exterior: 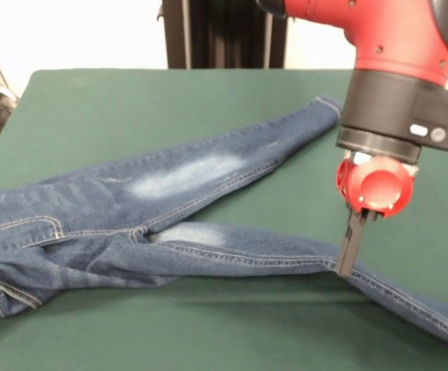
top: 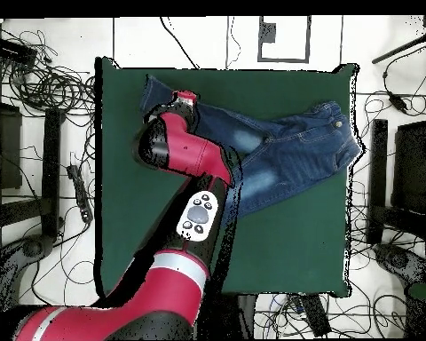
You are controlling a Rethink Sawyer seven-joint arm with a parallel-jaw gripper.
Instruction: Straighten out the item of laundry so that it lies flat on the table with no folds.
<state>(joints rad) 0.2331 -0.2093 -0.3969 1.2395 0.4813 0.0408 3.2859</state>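
The blue denim jeans (exterior: 185, 174) lie on the green table (exterior: 131, 100), waistband at the left edge of the front view and the two legs spread out to the right. Faded whitish patches show on both thighs, and the waist end looks bunched. My gripper (exterior: 346, 267) points down at a slant, its tips on the nearer leg and the fingers close together, pinching the denim. In the overhead view the jeans (top: 287, 146) lie across the far half of the table (top: 287, 240). There the gripper (top: 183, 96) sits near the end of the far-left leg, and my arm hides part of that leg.
The arm's red and black wrist (exterior: 398, 93) hangs over the table's right side in the front view. The black pedestal (exterior: 224, 31) stands behind the far edge. Cables and stands (top: 39, 133) lie on the floor around the table.
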